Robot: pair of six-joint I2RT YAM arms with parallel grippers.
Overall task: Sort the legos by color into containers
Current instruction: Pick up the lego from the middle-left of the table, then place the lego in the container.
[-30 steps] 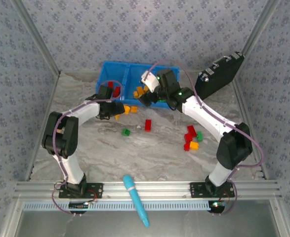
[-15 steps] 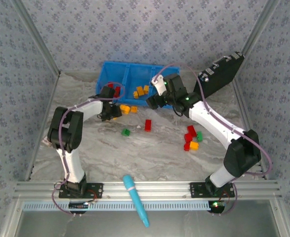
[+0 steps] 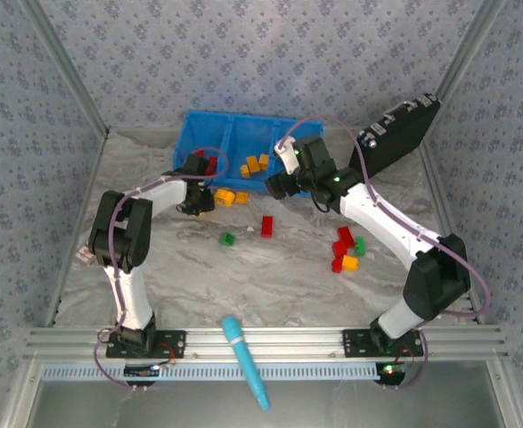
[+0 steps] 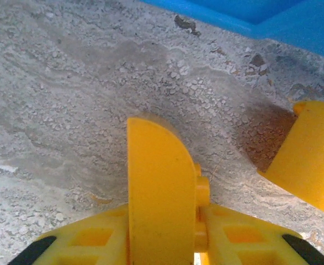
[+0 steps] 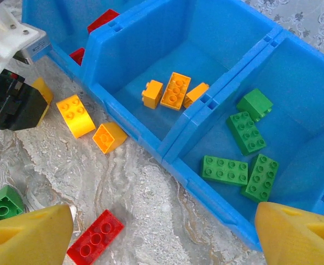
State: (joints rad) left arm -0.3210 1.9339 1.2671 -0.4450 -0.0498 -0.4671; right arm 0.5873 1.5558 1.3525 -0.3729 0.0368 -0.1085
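The left claw (image 3: 199, 203) is clenched on an orange-yellow lego (image 4: 159, 187), low over the worktop (image 4: 68, 83) just in front of the blue containers (image 4: 294, 22). To the right, the right claw (image 5: 162, 234) hangs spread and empty above the containers' front wall, and loose legos (image 3: 346, 250) lie on the worktop nearer its base

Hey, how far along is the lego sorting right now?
Partly done. The bin holds four green bricks, three yellow bricks and some red bricks, each colour in its own compartment. In hand: the left claw grips a yellow brick. Left: two loose yellow bricks, a red brick, a green brick, a mixed cluster.
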